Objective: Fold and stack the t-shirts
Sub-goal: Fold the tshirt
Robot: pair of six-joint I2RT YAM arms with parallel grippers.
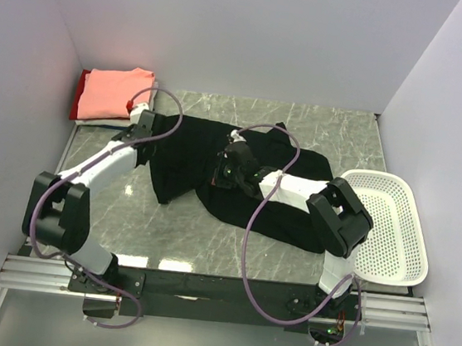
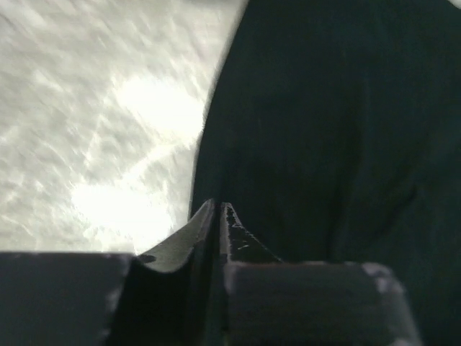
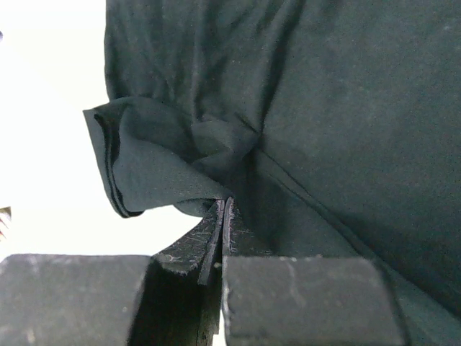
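Observation:
A large black t-shirt (image 1: 282, 204) lies crumpled across the middle of the marble table. My left gripper (image 1: 142, 126) is at its left edge. In the left wrist view the jaws (image 2: 217, 206) are slightly apart right where the shirt's edge (image 2: 324, 122) meets the tips. My right gripper (image 1: 229, 173) is over the shirt's middle. It is shut (image 3: 224, 202) on a bunched fold of the black cloth (image 3: 216, 140), with a hemmed flap hanging to the left. A folded salmon-pink shirt (image 1: 115, 91) tops a stack at the back left, with a red one (image 1: 78, 99) under it.
A white plastic mesh basket (image 1: 381, 176) stands at the right side of the table, beside the right arm's elbow. White walls close in the left, back and right. Cables loop over both arms. Bare marble (image 1: 182, 234) shows in front of the shirt.

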